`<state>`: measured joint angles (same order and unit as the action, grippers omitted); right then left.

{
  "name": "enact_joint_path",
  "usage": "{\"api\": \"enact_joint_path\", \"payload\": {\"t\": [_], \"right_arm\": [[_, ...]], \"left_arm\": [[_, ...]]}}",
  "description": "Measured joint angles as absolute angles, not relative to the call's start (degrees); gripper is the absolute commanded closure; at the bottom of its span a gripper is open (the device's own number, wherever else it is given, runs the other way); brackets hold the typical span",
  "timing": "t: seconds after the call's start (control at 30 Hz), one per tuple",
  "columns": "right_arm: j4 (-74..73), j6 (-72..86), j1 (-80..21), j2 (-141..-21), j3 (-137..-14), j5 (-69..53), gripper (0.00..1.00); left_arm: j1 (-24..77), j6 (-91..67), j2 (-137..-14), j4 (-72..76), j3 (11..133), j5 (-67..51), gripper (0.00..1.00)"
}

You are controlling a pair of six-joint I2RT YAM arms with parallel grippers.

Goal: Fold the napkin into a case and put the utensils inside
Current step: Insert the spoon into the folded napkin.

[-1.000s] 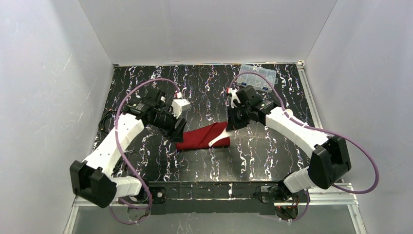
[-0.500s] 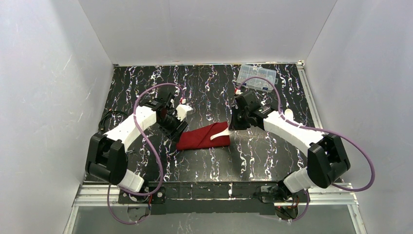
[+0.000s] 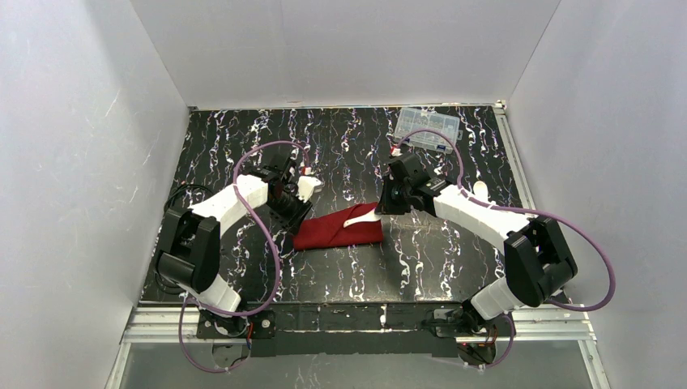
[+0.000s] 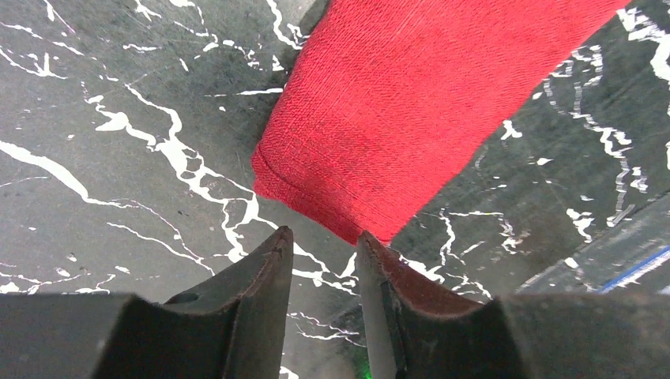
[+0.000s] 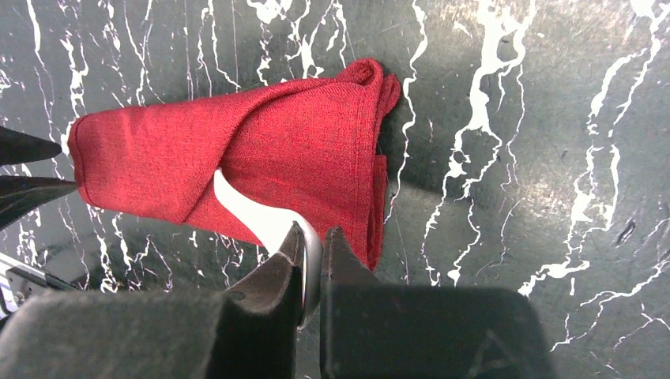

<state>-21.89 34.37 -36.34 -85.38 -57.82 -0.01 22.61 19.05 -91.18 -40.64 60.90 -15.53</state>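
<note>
Here the left pincer (image 4: 324, 238) stands slightly spread and empty, just beside the left end of the red case (image 4: 395, 110) on the table (image 3: 243, 138). The right pincer (image 5: 314, 237) pinches one end of a white utensil (image 5: 251, 207); its other end goes under the case's fold.

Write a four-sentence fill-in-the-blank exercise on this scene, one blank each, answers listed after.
1. The right gripper is shut on a utensil that is ____ in colour.
2. The utensil's other end goes under a fold of the case, made of ____ cloth.
3. The left gripper is open, with ____ between its fingers.
4. The clear compartment box lies nearer the ____ arm.

Answers: white; red; nothing; right
</note>
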Motion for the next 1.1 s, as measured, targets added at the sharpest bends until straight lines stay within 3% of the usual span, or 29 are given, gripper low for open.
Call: {"api": "enact_joint_path", "payload": {"t": [1.1], "right_arm": [[-9.8,41.0,-36.3,-88.7,-50.2,-4.9,0.99]], "left_arm": [[23.0,27.0,-94.1,-34.7,54.8,-10.8,0.83]]}}
